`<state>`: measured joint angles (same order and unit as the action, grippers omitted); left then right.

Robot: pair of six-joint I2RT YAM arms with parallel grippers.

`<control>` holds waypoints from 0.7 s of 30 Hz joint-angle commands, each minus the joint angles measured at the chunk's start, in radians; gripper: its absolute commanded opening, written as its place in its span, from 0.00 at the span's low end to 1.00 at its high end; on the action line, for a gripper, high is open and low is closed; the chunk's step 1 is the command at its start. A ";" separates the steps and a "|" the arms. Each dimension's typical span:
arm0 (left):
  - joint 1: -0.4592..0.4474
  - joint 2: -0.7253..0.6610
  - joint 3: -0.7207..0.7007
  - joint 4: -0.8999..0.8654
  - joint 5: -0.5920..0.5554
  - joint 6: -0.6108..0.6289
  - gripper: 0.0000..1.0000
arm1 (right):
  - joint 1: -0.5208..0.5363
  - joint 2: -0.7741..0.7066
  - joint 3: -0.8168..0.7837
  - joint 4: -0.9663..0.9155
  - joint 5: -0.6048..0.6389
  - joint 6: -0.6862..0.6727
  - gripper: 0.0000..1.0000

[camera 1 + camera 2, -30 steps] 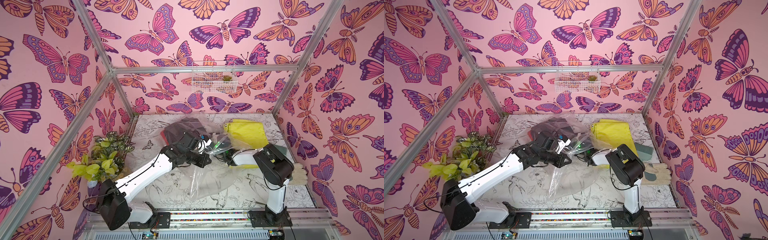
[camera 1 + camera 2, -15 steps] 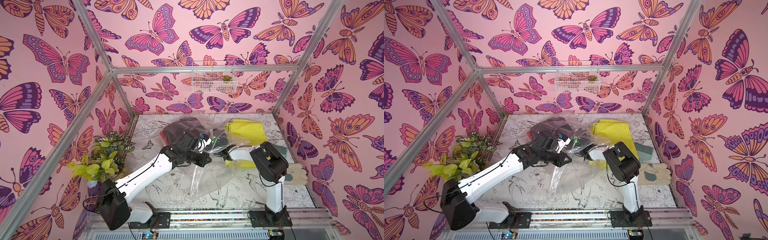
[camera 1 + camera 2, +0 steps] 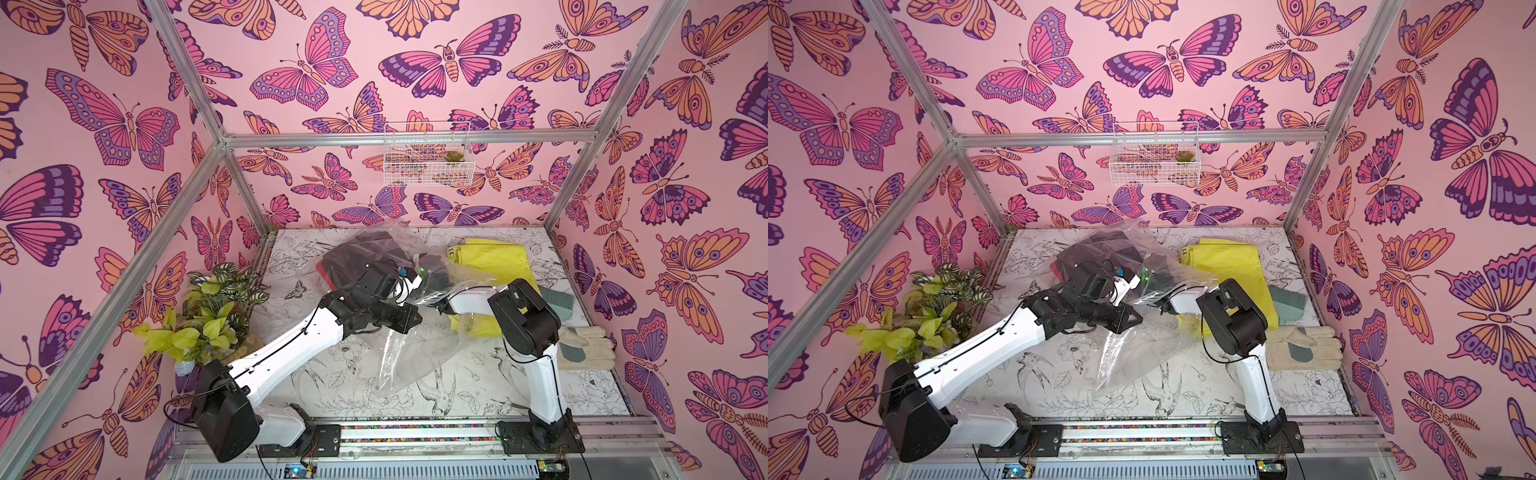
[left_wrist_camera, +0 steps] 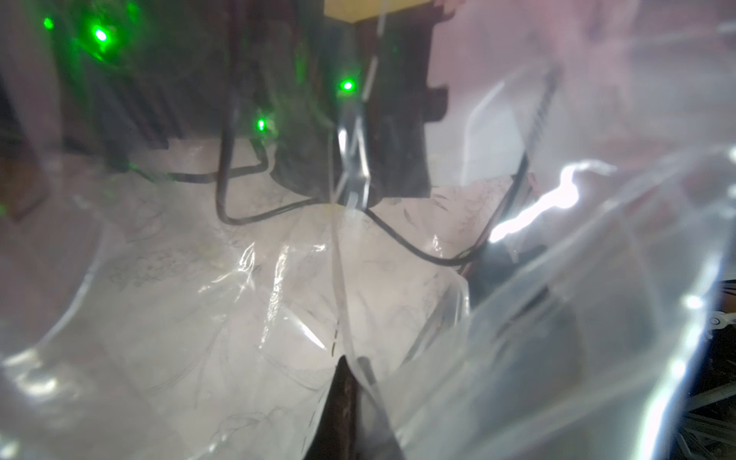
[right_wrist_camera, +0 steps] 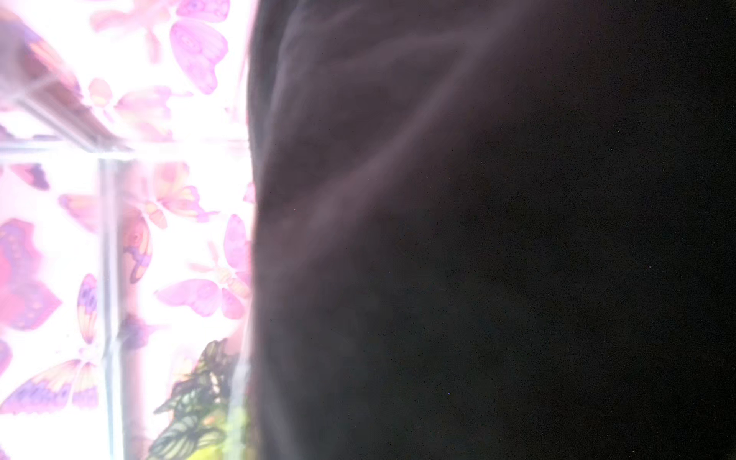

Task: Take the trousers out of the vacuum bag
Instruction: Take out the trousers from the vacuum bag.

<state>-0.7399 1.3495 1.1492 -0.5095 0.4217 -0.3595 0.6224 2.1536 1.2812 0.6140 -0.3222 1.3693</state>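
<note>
Centre: bag (image 3: pixel 399 361), left gripper (image 3: pixel 409 318) clamped on its film. Right gripper (image 3: pixel 428 270) inside bag, jaws together, beside black trousers (image 3: pixel 365 253); grip unclear. Yellow trousers (image 3: pixel 490 262) far right.

A leafy green potted plant (image 3: pixel 208 316) stands at the illustrated desk's (image 3: pixel 324 380) left edge. Pale work gloves (image 3: pixel 588 348) and a teal plastic brush (image 3: pixel 557 301) lie at its right. A white wire basket (image 3: pixel 428 168) hangs on the back wall.

The flower-printed surface (image 3: pixel 332 374) carries a crumpled clear vacuum bag (image 3: pixel 401 363), yellow trousers (image 3: pixel 494 262), pale gloves (image 3: pixel 590 349) and a leafy plant (image 3: pixel 208 311).
</note>
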 commanded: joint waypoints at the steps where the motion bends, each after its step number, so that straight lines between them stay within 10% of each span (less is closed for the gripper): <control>1: 0.006 -0.049 -0.005 -0.055 0.001 -0.017 0.22 | 0.002 -0.004 0.041 0.133 -0.072 0.017 0.00; 11: 0.035 -0.174 0.032 -0.127 -0.039 -0.024 0.99 | 0.003 -0.008 0.040 0.428 -0.213 0.156 0.00; 21: 0.137 -0.384 -0.024 -0.209 0.014 0.002 1.00 | 0.003 -0.105 -0.043 0.573 -0.315 0.230 0.00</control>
<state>-0.6380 1.0031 1.1545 -0.6712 0.4301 -0.3557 0.6212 2.1471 1.2476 0.9985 -0.5442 1.5650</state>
